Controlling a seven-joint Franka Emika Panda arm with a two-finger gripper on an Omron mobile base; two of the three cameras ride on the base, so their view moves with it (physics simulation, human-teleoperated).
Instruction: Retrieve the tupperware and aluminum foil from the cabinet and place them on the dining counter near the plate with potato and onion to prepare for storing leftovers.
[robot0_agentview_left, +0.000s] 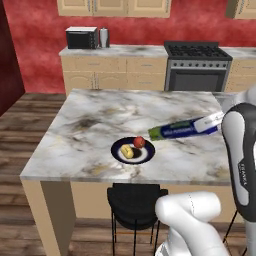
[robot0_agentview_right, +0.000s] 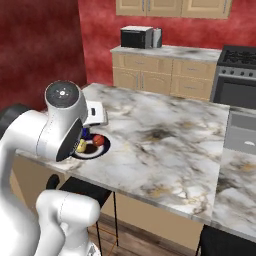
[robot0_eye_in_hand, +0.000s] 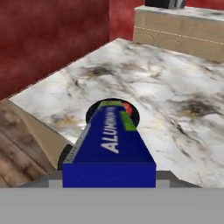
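From my right-side camera, my own arm (robot0_agentview_right: 55, 130) fills the lower left and hides part of the dark plate (robot0_agentview_right: 96, 148) near the counter's left edge. On the plate I can see a red onion (robot0_agentview_right: 98, 140) and a yellow potato (robot0_agentview_right: 81, 146) close together. The dining counter (robot0_agentview_right: 165, 145) stretches away to the right. Behind it, a microwave (robot0_agentview_right: 136, 37) sits on the wall counter (robot0_agentview_right: 165, 51), with the stove (robot0_agentview_right: 235, 75) to its right.

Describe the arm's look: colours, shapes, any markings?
Glossy white rounded arm segments with bulbous joints. One link is dark grey with a white stripe and small lettering. A round grey cap with a dotted ring tops one joint. No cables visible.
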